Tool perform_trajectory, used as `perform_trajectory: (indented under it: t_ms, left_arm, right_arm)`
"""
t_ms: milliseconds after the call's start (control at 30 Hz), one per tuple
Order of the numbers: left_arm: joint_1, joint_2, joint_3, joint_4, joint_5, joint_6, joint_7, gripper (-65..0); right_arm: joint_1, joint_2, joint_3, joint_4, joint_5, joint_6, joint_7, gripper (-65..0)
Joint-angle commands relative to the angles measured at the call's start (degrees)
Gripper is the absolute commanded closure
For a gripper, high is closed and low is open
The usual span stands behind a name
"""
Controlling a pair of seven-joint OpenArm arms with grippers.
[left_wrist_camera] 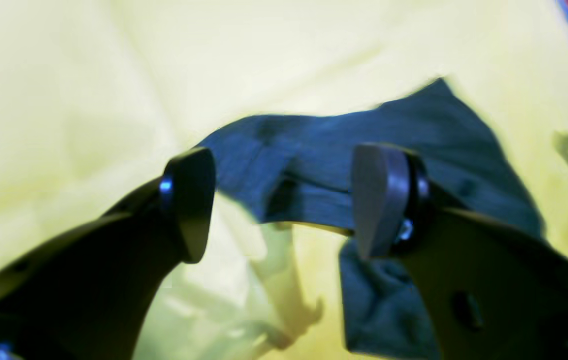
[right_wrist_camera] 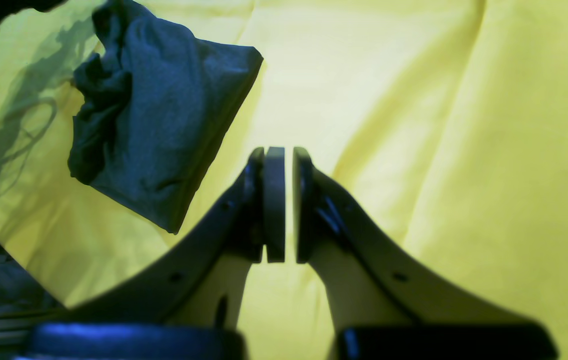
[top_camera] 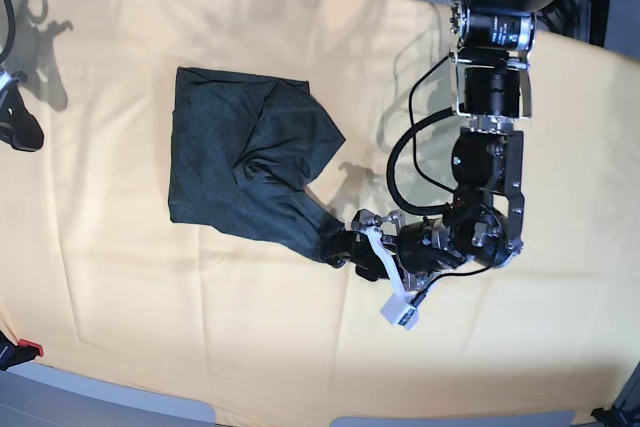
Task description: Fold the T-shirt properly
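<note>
Lying half folded on the counter [top_camera: 120, 327], the T-shirt [top_camera: 240, 172] is still bunching at 5 o'clock; left gripper [left_wrist_camera: 284, 200] fingers are standing wide, right gripper [right_wrist_camera: 279, 205] fingers narrow and empty.

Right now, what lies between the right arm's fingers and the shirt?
Only bare yellow cloth, seen in the right wrist view; the shirt lies apart from the fingers.

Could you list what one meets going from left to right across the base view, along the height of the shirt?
Right gripper at the left edge → bare yellow cloth → T-shirt → left gripper, open at the shirt's corner → left arm.
</note>
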Motion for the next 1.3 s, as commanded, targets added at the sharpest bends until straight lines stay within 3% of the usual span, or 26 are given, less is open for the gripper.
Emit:
perform_trajectory:
  t_ms: [0,133,200,300,400,500,767,933,1067,1133,1233,1267]
  left_arm:
    - [-2.19,0.09,-0.04,0.9,-4.2,-1.97,1.33,-42.2]
    - [-2.38,0.11,1.01,0.92,-29.51,-12.96,14.05,-25.4]
    - [-2.43,0.11,3.1,0.92,-38.66,-13.37,14.05,-22.8]
    - [-2.43,0.11,7.58,0.92,-42.84,-13.37,14.05,-24.5]
    - [-2.45,0.15,12.9,0.92,-41.75,-13.37,14.05,-28.8]
    - [-2.43,0.17,17.79,0.92,-36.68,-13.37,14.05,-31.3]
    - [-3.21,0.5,23.19,0.92,-22.73,-13.37,14.05,-31.5]
    - [-3.21,0.5,23.17,0.92,-13.6,-13.37,6.05,-31.4]
    - [-3.19,0.5,23.17,0.92,-11.17,-13.37,2.56,-31.3]
    - [-3.21,0.61,23.17,0.92,-11.17,-13.37,2.62,-26.9]
    - [-3.23,0.59,23.17,0.92,-11.19,-13.37,2.69,0.0]
    - [-3.23,0.59,23.17,0.92,-11.23,-13.37,2.67,0.0]
  right_arm:
    - [0.31,1.33,0.42,0.87,1.5,0.08,1.28,-6.0]
    - [0.28,1.33,0.42,0.87,1.5,0.08,1.28,-6.0]
    - [0.28,1.33,0.42,0.87,1.5,0.08,1.28,-6.0]
    - [0.31,1.33,0.42,0.87,1.5,0.08,1.28,-6.0]
    - [0.28,1.33,0.42,0.87,1.5,0.08,1.28,-6.0]
    - [0.31,1.33,0.42,0.87,1.5,0.08,1.28,-6.0]
    - [0.31,1.33,0.42,0.87,1.5,0.08,1.28,-6.0]
    - [0.31,1.33,0.42,0.87,1.5,0.08,1.28,-6.0]
    - [0.31,1.33,0.42,0.87,1.5,0.08,1.28,-6.0]
    - [0.31,1.33,0.42,0.87,1.5,0.08,1.28,-6.0]
    - [0.31,1.33,0.42,0.87,1.5,0.08,1.28,-6.0]
    - [0.33,1.33,0.42,0.87,1.5,0.08,1.28,-6.0]
